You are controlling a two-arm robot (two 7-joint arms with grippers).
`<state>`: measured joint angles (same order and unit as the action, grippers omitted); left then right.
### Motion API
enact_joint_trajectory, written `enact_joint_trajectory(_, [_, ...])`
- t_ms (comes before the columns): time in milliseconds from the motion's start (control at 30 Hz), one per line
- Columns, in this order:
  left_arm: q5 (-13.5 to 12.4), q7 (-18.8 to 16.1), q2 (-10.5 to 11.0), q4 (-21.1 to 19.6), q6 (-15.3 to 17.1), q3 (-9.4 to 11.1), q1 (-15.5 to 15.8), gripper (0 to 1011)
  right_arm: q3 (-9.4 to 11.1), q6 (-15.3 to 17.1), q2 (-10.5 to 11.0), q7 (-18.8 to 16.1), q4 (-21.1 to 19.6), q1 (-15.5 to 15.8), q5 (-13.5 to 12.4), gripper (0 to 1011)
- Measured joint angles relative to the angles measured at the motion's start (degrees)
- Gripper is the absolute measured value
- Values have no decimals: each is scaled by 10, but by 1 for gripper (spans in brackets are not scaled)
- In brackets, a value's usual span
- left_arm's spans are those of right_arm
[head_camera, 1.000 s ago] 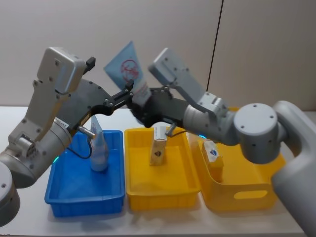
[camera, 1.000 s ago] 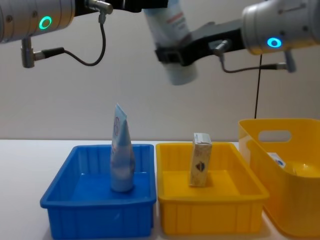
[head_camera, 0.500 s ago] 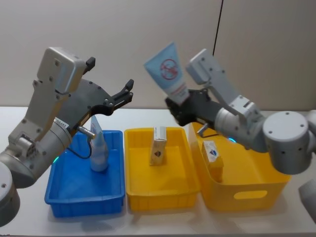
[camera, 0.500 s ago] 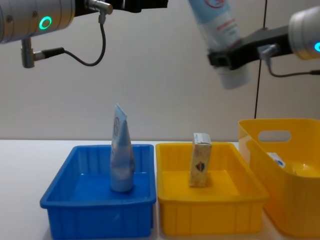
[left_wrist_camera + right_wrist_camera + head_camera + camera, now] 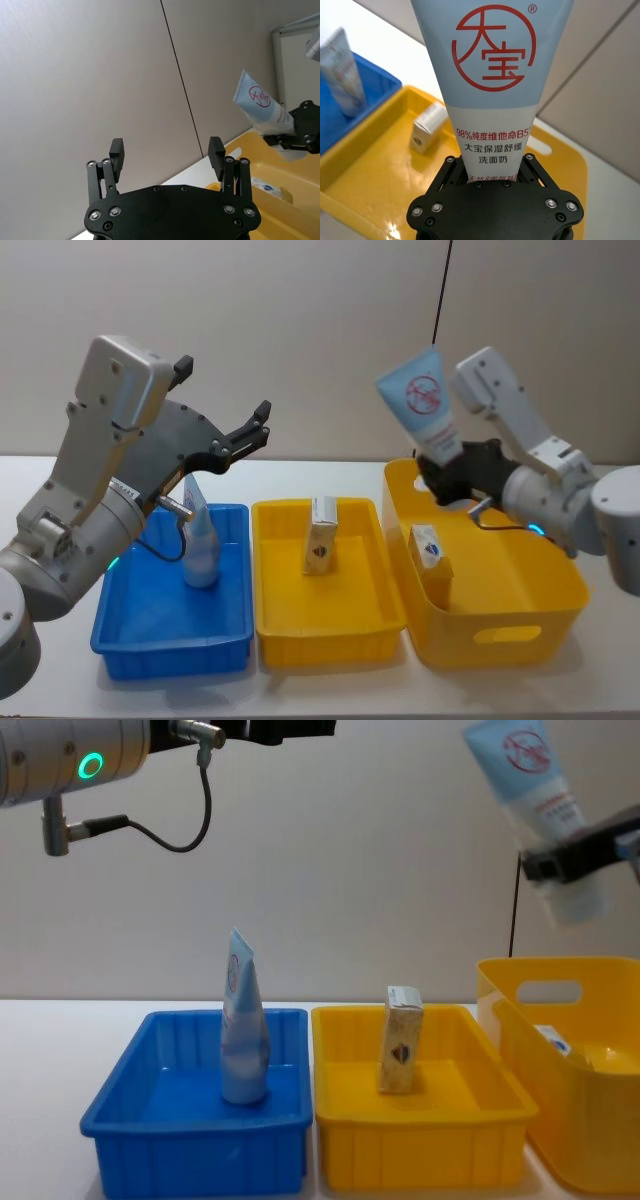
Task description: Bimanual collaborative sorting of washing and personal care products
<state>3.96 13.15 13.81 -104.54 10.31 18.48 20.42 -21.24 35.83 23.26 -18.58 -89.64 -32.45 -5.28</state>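
Silver-grey arm housings with green and blue ring lights, thin black cables, black screw-studded end effector mounts.

Left hand [image 5: 262,423] raised, fingers spread; right hand [image 5: 445,472] clamped.

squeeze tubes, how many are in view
2: one squeeze tube upright in the blue tray, one tube held by the right pincer above the yellow basket.

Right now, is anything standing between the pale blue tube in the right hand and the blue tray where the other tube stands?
Yes. The pale blue-white plastic squeeze tube in the right hand is above the big yellow handled basket. The yellow plastic tray with an upright cream carton lies between it and the blue plastic tray, and the open left hand hangs above that side.
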Motion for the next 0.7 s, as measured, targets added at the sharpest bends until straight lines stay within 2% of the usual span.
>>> enact_joint_trajectory(33, [0, 0, 0, 0, 0, 0, 0, 1001, 6, 19, 5, 0, 0, 0, -1, 246])
enact_joint_trajectory(133, [0, 0, 0, 0, 0, 0, 0, 1001, 11, 50, 13, -4, 5, -1, -3, 246])
enact_joint_trajectory(367, [0, 0, 0, 0, 0, 0, 0, 1001, 12, 97, 26, -20, 23, -15, -5, 246])
enact_joint_trajectory(567, [0, 0, 0, 0, 0, 0, 0, 1001, 0, 145, 38, -48, 55, -42, -5, 246])
enact_joint_trajectory(600, [0, 0, 0, 0, 0, 0, 0, 1001, 0, 145, 38, -48, 55, -42, -5, 246])
enact_joint_trajectory(700, [0, 0, 0, 0, 0, 0, 0, 1001, -13, 168, 45, -69, 81, -64, -4, 246])
